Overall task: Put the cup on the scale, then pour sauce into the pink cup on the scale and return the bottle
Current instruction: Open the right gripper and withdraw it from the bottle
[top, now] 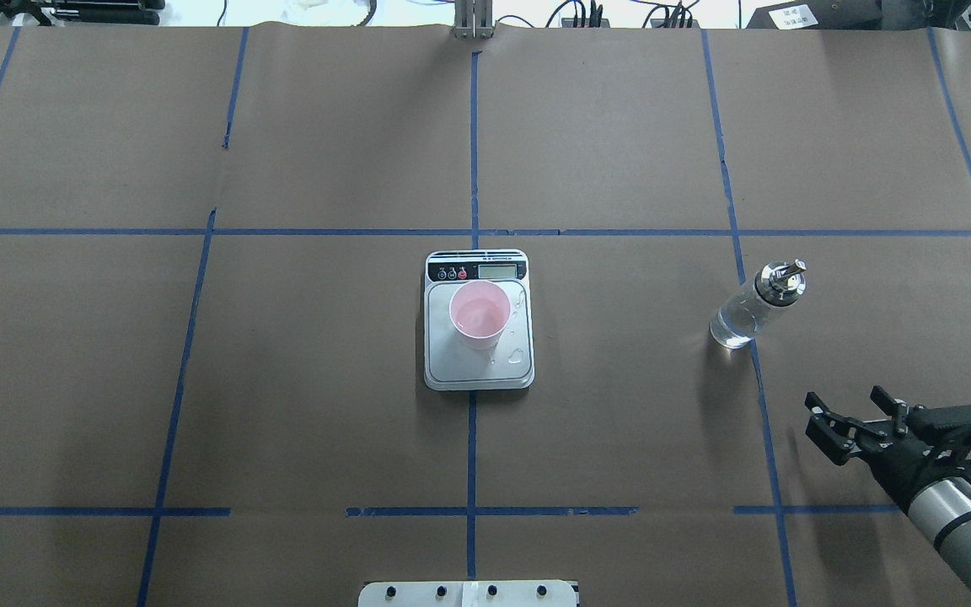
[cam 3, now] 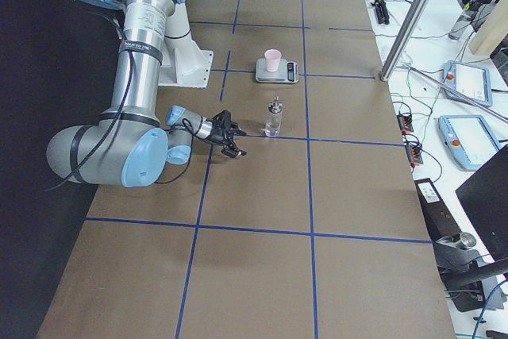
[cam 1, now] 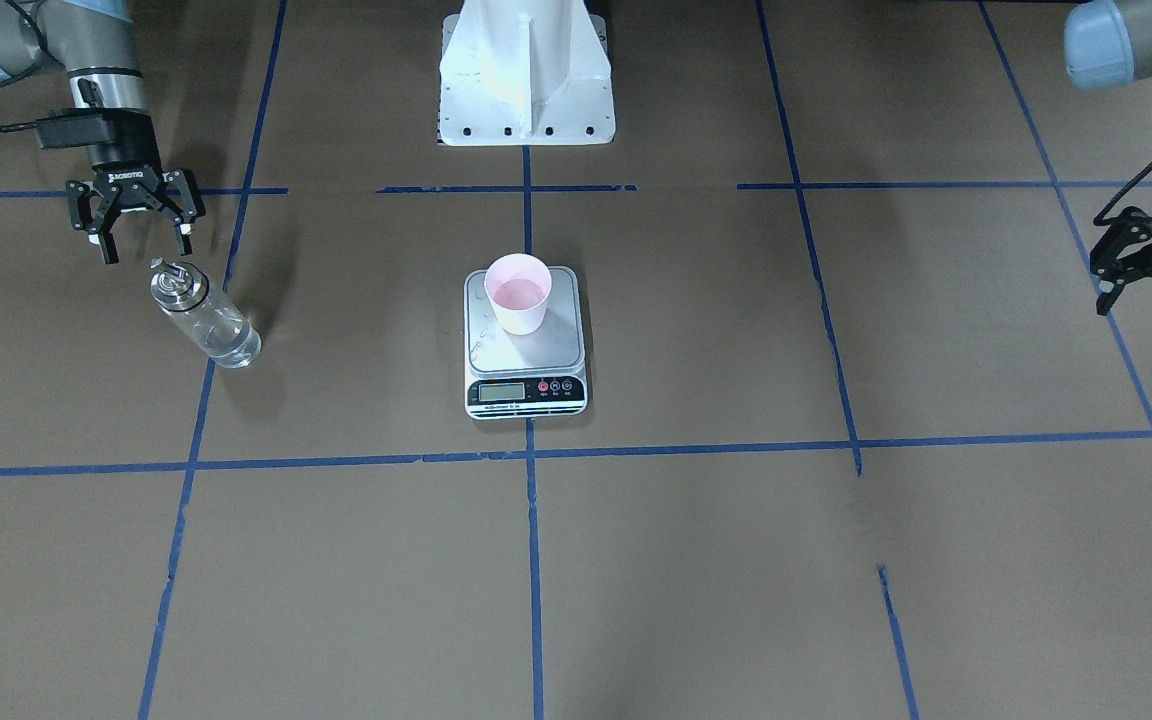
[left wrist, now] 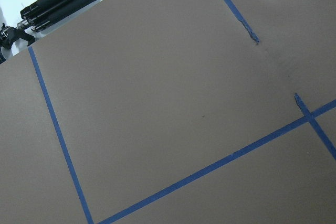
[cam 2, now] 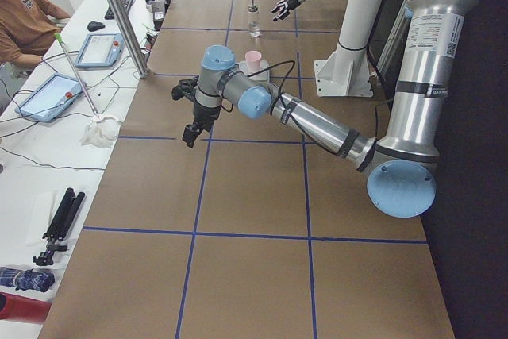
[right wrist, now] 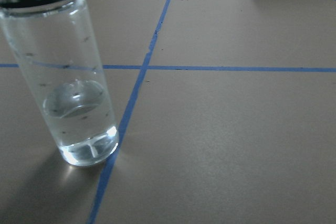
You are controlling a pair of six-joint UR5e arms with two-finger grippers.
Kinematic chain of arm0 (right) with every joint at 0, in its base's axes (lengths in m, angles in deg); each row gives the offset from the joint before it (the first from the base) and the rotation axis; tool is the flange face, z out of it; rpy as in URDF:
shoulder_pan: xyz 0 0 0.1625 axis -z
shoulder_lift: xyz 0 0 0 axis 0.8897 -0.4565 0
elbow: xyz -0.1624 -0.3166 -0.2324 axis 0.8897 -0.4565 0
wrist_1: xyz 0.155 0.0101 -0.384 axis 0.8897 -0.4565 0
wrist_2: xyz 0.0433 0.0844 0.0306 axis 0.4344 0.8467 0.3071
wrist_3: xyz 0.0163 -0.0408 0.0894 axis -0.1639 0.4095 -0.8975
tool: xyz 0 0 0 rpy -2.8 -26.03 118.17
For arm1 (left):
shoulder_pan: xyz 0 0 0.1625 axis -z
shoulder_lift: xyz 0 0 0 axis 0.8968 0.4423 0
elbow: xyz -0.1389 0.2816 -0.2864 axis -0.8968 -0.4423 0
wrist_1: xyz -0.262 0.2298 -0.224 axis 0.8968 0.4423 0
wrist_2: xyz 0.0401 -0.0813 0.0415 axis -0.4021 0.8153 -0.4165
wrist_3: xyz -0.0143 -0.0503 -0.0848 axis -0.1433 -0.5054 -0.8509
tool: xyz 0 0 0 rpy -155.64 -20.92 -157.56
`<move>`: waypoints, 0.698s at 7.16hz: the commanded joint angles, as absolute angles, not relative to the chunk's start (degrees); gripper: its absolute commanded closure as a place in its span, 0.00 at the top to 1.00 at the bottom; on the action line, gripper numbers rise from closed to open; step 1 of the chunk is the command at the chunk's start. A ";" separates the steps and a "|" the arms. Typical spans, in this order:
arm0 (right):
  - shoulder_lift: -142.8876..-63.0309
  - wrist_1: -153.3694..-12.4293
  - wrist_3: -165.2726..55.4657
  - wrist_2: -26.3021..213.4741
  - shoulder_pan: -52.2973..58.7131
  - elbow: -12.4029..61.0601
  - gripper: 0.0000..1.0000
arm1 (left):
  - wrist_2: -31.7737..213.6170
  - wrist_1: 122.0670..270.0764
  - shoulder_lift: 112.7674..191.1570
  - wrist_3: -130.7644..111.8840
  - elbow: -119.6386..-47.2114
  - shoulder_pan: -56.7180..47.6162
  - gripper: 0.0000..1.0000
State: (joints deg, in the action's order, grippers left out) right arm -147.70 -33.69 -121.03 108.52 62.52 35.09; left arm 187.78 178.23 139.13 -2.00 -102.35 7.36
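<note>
While the pink cup (cam 1: 517, 292) stands upright on the silver platform of the digital kitchen scale (cam 1: 548, 347) at mid-table (cam 1: 696, 560), it holds a little liquid. Glass bottle (cam 1: 204, 318): upright on the table, well to the robot's right of the scale, on a blue tape line (cam 1: 198, 420); clear sauce (right wrist: 79, 124) fills its lower part. Right hand (cam 1: 144, 245): fingers spread, holding nothing, near the bottle's metal spout but apart from it. Left hand (cam 2: 184, 114): fingers spread, holding nothing, above bare table, well apart from the scale.
</note>
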 commanded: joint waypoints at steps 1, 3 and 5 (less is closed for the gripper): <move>-149.08 -26.50 -119.19 110.36 61.36 31.64 1.00 | 187.78 178.23 139.14 -2.00 -102.14 7.36 1.00; -145.77 -24.70 -109.03 126.46 46.14 31.36 1.00 | 187.78 178.23 138.87 -2.00 -102.23 7.36 1.00; -140.32 -26.35 -98.39 145.96 27.16 30.57 1.00 | 187.78 178.23 138.61 -2.00 -102.41 7.36 1.00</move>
